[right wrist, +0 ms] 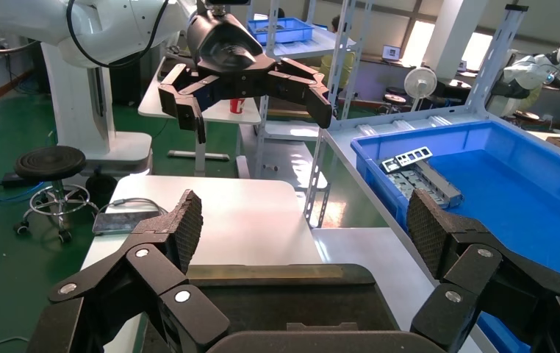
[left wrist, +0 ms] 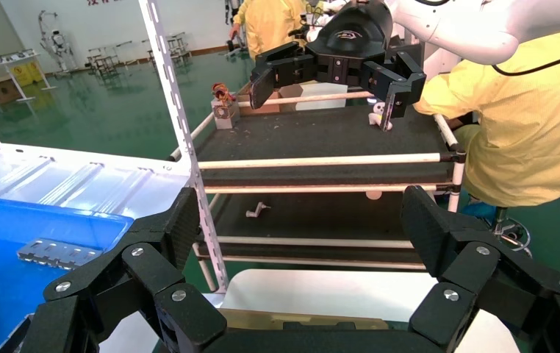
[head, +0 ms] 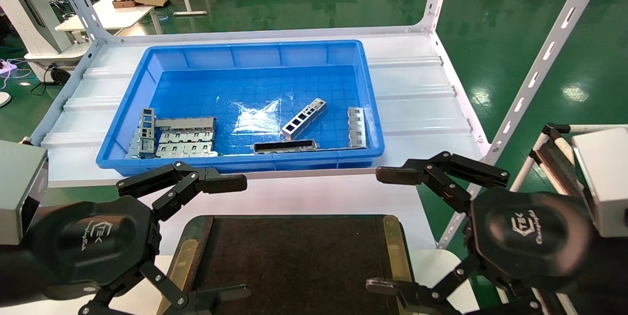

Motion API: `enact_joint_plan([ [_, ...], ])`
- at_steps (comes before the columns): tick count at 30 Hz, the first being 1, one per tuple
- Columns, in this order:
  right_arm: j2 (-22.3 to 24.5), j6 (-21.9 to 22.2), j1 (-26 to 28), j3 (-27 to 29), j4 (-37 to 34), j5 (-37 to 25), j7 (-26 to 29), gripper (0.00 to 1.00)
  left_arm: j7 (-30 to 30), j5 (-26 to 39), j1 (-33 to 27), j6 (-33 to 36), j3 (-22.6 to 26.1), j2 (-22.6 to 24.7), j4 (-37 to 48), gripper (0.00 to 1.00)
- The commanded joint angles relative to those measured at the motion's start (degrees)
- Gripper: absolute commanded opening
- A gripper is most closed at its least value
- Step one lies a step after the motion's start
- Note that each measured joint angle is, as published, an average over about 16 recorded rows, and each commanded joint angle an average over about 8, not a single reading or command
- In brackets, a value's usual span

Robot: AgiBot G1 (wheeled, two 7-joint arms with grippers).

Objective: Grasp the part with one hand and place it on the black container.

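Both grippers hang spread wide and empty over the near edge of the bench.

Left gripper [head: 208, 236] and right gripper [head: 392, 229] flank the black container [head: 395, 246], whose floor is bare. Beyond it, the blue bin [head: 122, 123] holds the part [head: 304, 118], lying diagonally on the floor right of centre, among grey perforated strips [head: 186, 136].

A large blue bin [head: 245, 57] sits on the white counter [head: 417, 104], holding dull grey perforated strips [head: 184, 137] at seven o'clock.
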Motion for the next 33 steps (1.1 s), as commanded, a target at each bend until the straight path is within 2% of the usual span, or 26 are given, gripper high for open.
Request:
enact_joint_plan([
  [1, 0.0, 0.0, 0.0, 0.0, 0.0, 0.0, 0.0, 1.00, 0.0, 0.0, 0.0, 0.0, 0.0, 0.0, 0.0, 1.00],
  [10, 0.0, 0.0, 0.0, 0.0, 0.0, 0.0, 0.0, 1.00, -0.5, 0.9, -0.3, -1.2, 0.3, 0.1, 0.0, 1.00],
  [18, 0.0, 0.0, 0.0, -0.1, -0.1, 0.0, 0.0, 1.00, -1.8, 4.7, -1.5, -6.8, 1.2, 1.7, 0.9, 1.00],
  [24, 0.0, 0.0, 0.0, -0.1, -0.1, 0.1, -0.1, 1.00, -3.3, 10.0, -5.5, -11.3, 3.7, 5.8, 5.2, 1.00],
  [33, 0.0, 0.0, 0.1, -0.1, -0.1, 0.1, -0.1, 1.00, -3.2, 19.8, -13.5, -19.4, 8.3, 14.9, 16.5, 1.00],
])
